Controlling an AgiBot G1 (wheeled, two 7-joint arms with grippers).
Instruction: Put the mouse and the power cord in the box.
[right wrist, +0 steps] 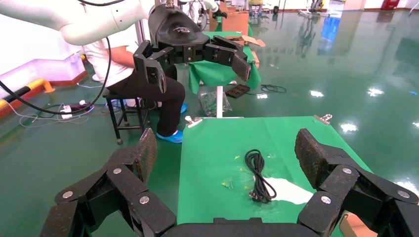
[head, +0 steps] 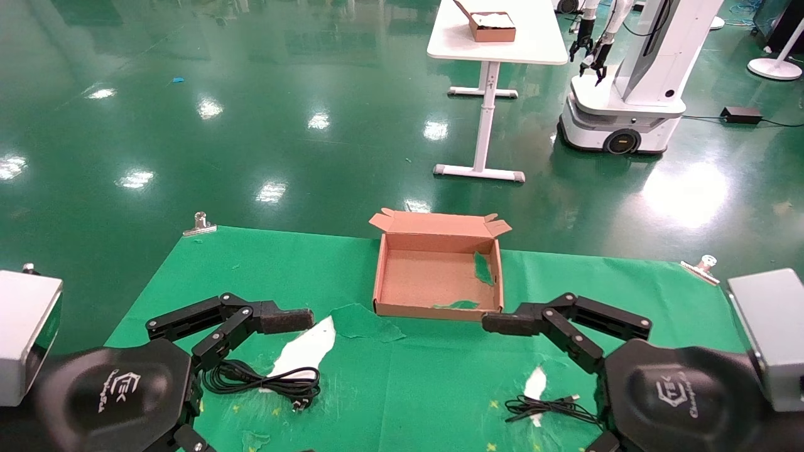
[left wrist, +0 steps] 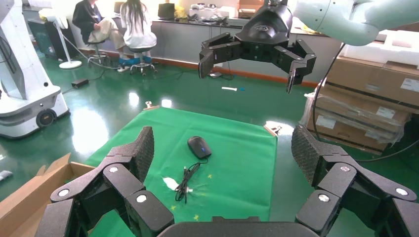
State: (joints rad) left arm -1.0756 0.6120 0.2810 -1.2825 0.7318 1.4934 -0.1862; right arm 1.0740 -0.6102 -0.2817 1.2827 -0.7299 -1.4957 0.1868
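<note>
Now the brown box (head: 438, 271) sits open on the green cloth (head: 440, 383), with green scraps inside. Thick and black, the power cord (head: 264, 378) lies coiled under the wide-open left gripper (left wrist: 225, 158). Small and dark, the mouse (left wrist: 199, 146) lies below the wide-open right gripper (right wrist: 227, 153).

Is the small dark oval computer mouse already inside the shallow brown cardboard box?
No: the small dark oval computer mouse lies on the green cloth, and the shallow brown cardboard box holds only green scraps.
</note>
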